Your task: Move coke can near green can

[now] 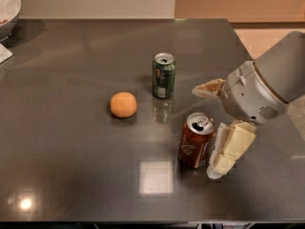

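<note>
The red coke can [194, 142] stands upright on the dark table [71, 151], right of the middle and toward the front. The green can [163, 75] stands upright behind it and a little to the left, a can's height or more away. My gripper [205, 130] comes in from the right and is open. One finger [231, 149] sits right beside the coke can's right side. The other finger [208, 88] is behind the can, apart from it. The gripper holds nothing.
An orange [123, 104] lies left of the green can. A white bowl [7, 6] stands at the far left corner. The table's right edge runs close behind my arm [279, 75].
</note>
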Motion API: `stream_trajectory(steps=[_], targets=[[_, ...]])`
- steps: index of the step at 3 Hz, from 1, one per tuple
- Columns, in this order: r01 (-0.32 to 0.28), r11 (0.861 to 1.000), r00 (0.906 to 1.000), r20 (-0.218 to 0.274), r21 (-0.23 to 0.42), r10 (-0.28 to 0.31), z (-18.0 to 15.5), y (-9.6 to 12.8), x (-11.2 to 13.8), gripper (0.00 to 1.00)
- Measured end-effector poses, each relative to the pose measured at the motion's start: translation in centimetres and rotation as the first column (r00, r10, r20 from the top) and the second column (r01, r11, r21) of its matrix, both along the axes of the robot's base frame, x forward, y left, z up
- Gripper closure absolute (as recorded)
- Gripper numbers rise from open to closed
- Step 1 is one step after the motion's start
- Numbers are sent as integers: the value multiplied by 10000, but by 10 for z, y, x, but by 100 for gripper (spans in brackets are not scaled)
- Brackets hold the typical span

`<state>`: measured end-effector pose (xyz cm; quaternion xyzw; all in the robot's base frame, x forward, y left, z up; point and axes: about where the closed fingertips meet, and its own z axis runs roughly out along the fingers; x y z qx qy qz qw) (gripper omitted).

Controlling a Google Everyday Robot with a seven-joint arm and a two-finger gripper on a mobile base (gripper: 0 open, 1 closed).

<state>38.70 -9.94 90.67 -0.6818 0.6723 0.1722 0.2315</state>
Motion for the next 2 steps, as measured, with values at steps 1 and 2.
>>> stream_trajectory(steps=[1,2], targets=[[-128,9999,9999,-15,-27,128,-6,4,2,17],[-228,9997,9997,-37,-94,227,-9,4,4,40]])
